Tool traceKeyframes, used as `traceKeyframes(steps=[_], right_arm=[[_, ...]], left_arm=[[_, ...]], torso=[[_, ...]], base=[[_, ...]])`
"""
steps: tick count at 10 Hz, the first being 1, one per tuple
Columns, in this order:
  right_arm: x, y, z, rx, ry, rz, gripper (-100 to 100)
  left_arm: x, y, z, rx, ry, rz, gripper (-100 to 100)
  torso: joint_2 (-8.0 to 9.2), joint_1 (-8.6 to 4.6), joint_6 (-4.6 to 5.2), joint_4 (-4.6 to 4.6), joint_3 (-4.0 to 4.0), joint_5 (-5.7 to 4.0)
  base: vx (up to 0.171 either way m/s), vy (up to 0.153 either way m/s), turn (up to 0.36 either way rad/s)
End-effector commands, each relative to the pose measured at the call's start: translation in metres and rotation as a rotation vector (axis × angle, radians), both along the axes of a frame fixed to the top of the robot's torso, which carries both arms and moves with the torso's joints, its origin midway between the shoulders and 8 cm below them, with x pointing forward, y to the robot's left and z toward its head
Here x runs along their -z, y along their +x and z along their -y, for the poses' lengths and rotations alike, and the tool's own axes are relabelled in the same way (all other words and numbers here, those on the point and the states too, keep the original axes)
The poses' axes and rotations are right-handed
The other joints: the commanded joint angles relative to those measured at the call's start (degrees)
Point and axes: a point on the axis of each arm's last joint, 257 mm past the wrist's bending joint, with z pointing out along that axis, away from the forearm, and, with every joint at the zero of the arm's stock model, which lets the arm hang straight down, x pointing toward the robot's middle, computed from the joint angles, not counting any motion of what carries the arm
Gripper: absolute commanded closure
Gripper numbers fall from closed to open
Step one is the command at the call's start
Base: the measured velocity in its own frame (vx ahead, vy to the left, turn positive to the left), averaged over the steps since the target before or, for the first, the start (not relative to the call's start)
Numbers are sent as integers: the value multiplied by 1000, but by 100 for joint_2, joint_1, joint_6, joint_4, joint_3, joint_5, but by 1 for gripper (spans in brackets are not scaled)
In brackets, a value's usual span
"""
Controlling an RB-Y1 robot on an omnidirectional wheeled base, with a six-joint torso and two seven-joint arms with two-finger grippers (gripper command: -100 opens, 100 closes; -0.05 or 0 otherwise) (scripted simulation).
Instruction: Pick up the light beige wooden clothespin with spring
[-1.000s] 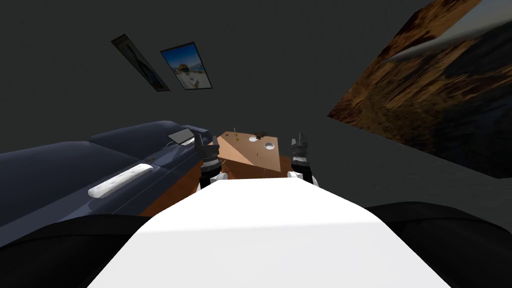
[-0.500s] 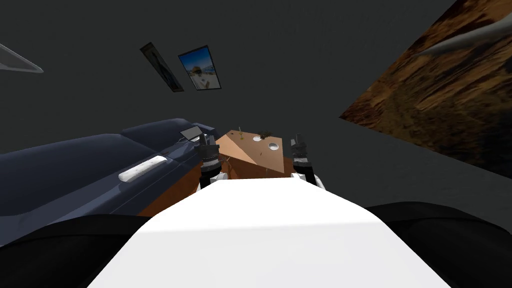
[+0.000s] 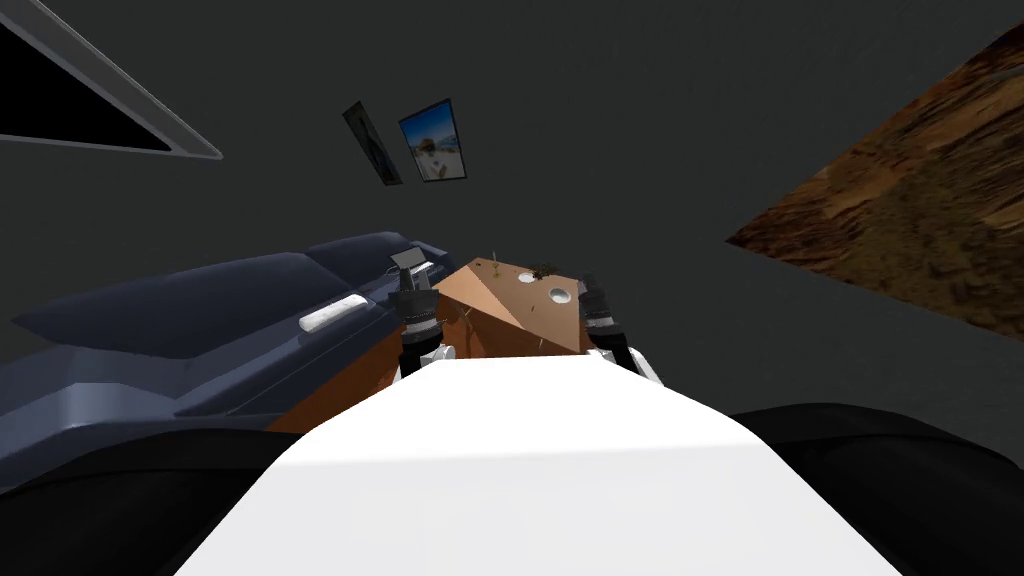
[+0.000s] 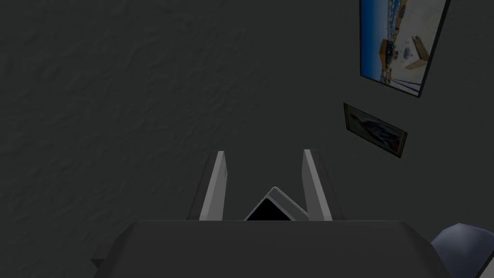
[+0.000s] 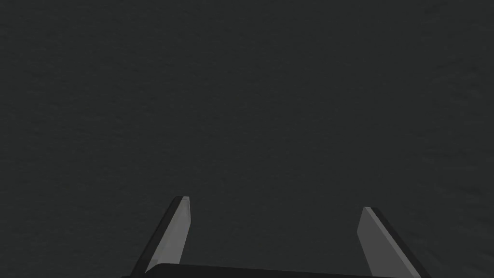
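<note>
A brown table (image 3: pixel 500 305) stands just ahead of my chest. At its far corner a thin, light beige sliver (image 3: pixel 494 263) stands up; it may be the clothespin, but it is too small to tell. My left gripper (image 3: pixel 413 288) hangs by the table's left edge, and in the left wrist view it (image 4: pixel 264 153) is open with nothing held. My right gripper (image 3: pixel 590 288) is at the table's right edge and, in its own wrist view, is open (image 5: pixel 275 202) and holds nothing.
A white round bowl (image 3: pixel 559 295) and a small dark plant-like clump (image 3: pixel 545 270) sit on the table's far side. A dark blue sofa (image 3: pixel 200 320) runs along the left, carrying a white bar-shaped object (image 3: pixel 335 313) and a small open device (image 3: pixel 408 261). Brown landscape picture on the wall at right.
My head view has swung: sofa, table and wall pictures have slid rightward, and a black opening has come in at the upper left. Both arms hold the same pose by my chest.
</note>
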Motion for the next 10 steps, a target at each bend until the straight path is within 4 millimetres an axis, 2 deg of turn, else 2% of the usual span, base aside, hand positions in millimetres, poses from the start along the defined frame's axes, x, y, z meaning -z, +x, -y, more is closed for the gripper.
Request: traceKeyframes(steps=[1,3,5,6,8,9,10], right_arm=[[6,0,-3,-13,-29,-13,-100],[30,2,-9,-43,-104,-66,-100],[63,3,-12,-77,-189,-137,-100],[64,2,-13,-82,-200,-138,-100],[104,0,-15,-112,-274,-221,-100],[104,0,-15,-117,-285,-223,-100],[127,-4,-16,-137,-327,-270,-100]], left_arm=[[0,0,0,0,0,0,0],[0,0,0,0,0,0,0],[0,0,0,0,0,0,0],[0,0,0,0,0,0,0],[0,0,0,0,0,0,0],[0,0,0,0,0,0,0],[0,0,0,0,0,0,0]], torso=[[0,0,0,0,0,0],[1,-4,2,0,0,-1],[-1,0,1,0,-1,0],[-2,3,3,-1,-2,1],[-3,-3,1,-1,-2,0],[-7,-3,5,-2,-4,0],[-5,-9,8,-1,-3,-1]], base=[[-3,38,133],[-7,50,344],[2,61,413],[8,41,219],[17,46,426],[20,28,183],[18,42,393]])
